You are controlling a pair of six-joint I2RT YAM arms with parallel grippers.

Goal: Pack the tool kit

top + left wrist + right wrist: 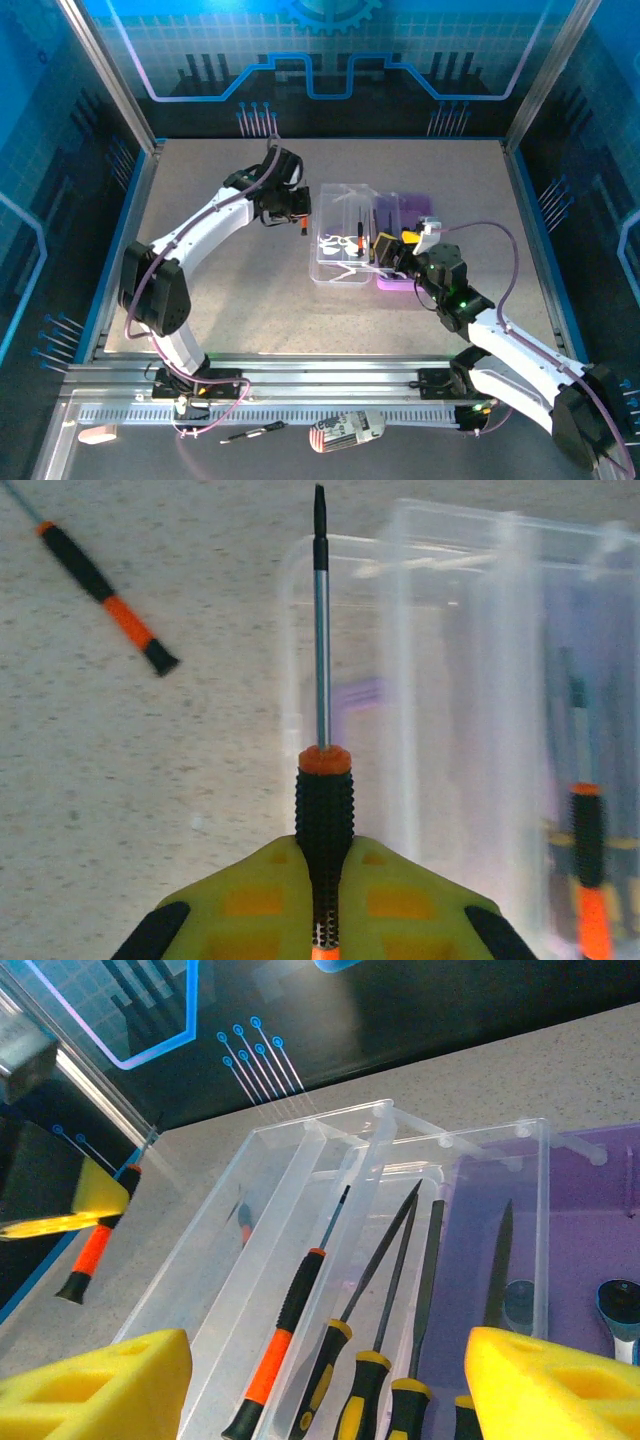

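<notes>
- Purple and clear plastic is making up the tool kit [395, 212]. It is sitting open in the middle of the top view, with the clear part on the left and the purple base on the right.
- The kit is looking light and hard. Its thin clear walls could be cracking under a hard squeeze, so I would be taking hold of it gently by an edge.
- A packed screwdriver [283, 1335] is lying inside the clear part, low in the middle of the right wrist view. It is resting beside some yellow-handled tools [365, 1385].
- A held screwdriver [323, 800] is pointing straight up the middle of the left wrist view.
- The left gripper [322, 910] is pinching its bumpy black handle tight between yellow pads [250, 900].
- This tool is looking thin, stiff and light. The bumpy handle is seeming the best place to hold, because the shiny metal stick looks slippery.
- The right gripper [325, 1390] is hanging over the kit. Its yellow fingers [95, 1385] are spreading wide apart and holding nothing.
- A loose screwdriver [100, 590] is lying on the speckled table [150, 810] in the upper left of the left wrist view, well apart from the kit. I think it is needing to be picked up too.
</notes>
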